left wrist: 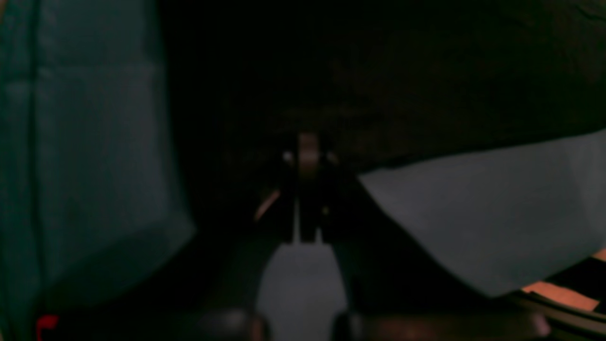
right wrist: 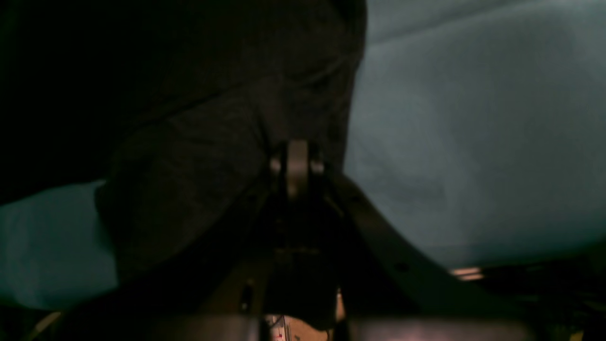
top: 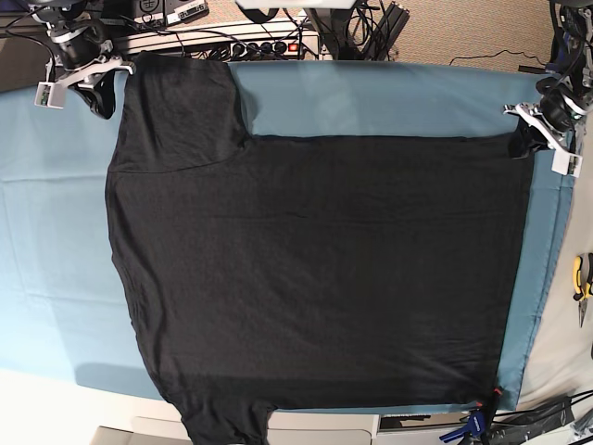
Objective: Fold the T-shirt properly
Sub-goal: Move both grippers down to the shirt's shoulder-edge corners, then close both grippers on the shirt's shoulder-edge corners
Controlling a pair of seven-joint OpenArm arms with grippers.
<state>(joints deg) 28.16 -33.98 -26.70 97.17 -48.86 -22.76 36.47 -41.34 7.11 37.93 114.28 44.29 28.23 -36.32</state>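
A large black T-shirt [top: 315, 269] lies spread flat on the teal cloth [top: 371, 97], with one sleeve toward the back left and the other at the front edge. At the right back corner of the shirt, my left gripper [top: 526, 139] is shut, empty, above the hem. Its wrist view shows the closed tips [left wrist: 307, 158] hovering over dark T-shirt fabric [left wrist: 426, 71]. My right gripper [top: 104, 88] is shut, empty, above the edge of the back-left sleeve, its tips [right wrist: 297, 166] hovering over the T-shirt's black cloth [right wrist: 189, 166]. No print is visible.
A power strip and a tangle of cables [top: 222, 42] run along the back edge. Yellow-handled pliers [top: 580, 278] lie to the right of the cloth. Small red and blue clamps [top: 482, 413] sit at the front right corner. The white table edge [top: 56, 399] shows in front.
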